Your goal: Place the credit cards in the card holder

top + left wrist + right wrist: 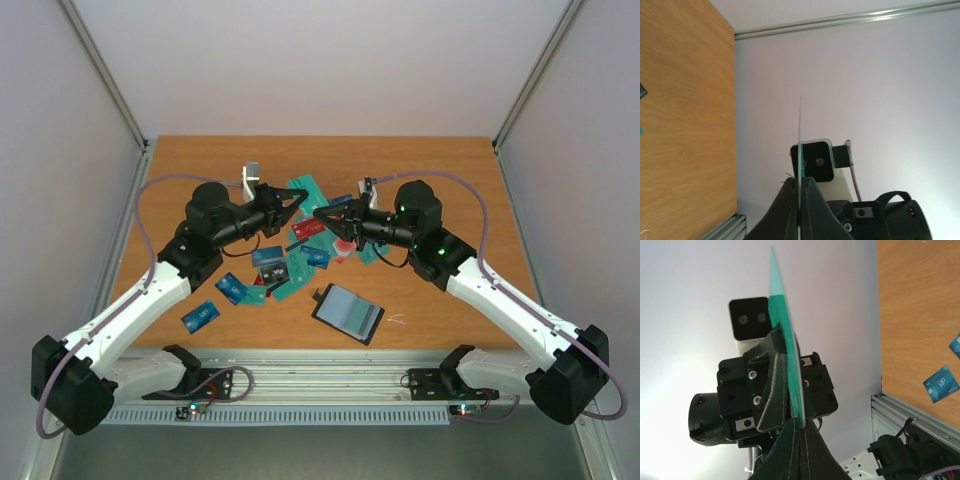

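One teal credit card point(785, 330) is held in the air between both arms. My right gripper point(801, 426) is shut on its near edge, and my left gripper point(800, 181) is shut on its left edge, where the card point(800, 135) shows as a thin edge-on line. In the top view the left gripper point(299, 201) and right gripper point(322, 212) meet tip to tip above a loose pile of teal, blue and red credit cards point(290, 265). The black card holder point(323, 303) lies open on the table, nearer the arm bases and right of the pile.
Single blue cards point(200, 316) point(232, 288) lie left of the pile, one of them point(941, 384) also in the right wrist view. An aluminium rail point(330, 365) runs along the table's near edge. White walls enclose the wooden table point(440, 180).
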Robot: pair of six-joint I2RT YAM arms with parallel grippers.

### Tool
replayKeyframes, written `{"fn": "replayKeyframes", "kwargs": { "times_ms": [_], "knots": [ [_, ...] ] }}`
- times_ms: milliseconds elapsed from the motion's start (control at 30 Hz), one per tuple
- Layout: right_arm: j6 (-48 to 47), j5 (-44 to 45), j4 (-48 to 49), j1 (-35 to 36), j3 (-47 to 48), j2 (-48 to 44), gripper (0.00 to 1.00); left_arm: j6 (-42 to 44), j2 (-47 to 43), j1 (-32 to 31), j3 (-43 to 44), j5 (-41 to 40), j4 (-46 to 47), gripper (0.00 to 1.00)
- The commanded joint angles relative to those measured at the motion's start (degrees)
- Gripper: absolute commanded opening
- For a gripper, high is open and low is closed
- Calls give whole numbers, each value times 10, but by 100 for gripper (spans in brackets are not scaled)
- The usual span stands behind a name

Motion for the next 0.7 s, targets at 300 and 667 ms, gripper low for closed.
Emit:
{"fn": "replayKeyframes", "kwargs": {
  "times_ms": [300, 667],
  "knots": [
    [-152, -189, -178, -155, 27, -57, 68, 36, 37, 2, 57, 88, 12, 0],
    [-242, -355, -255, -214, 108, -23, 59, 27, 128, -6, 115, 286, 58, 0]
  ]
}}
